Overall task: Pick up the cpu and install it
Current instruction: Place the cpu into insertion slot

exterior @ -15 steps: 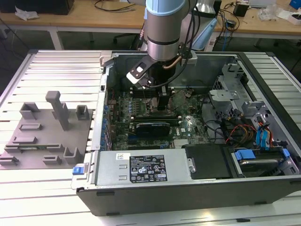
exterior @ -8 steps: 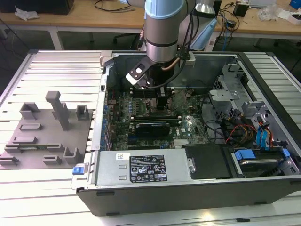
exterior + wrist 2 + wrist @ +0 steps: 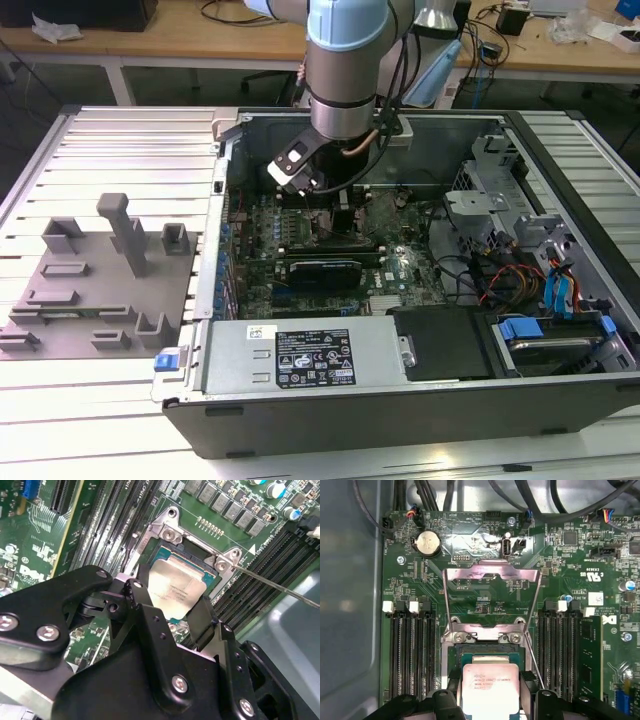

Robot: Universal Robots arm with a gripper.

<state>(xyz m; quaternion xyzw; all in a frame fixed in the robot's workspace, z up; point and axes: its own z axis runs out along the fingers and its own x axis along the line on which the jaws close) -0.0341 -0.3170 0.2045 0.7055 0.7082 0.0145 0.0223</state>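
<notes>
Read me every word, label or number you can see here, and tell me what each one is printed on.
Nothing is legible enough to quote.
cpu, held in the gripper: lines of dark print on its metal top, too small to read.
motherboard: white lettering and marks, too small to read.
black label on the metal box: white print and symbols, too small to read.
white sticker beside it: too small to read.

Arm: pale blue and silver, upright, reaching straight down over the cpu.
Wrist: silver cylinder pointing down, directly above the cpu.
Gripper: black, two-fingered, closed onto the cpu.
Fingers: one pressed against each of two opposite edges of the cpu, holding it between them.
</notes>
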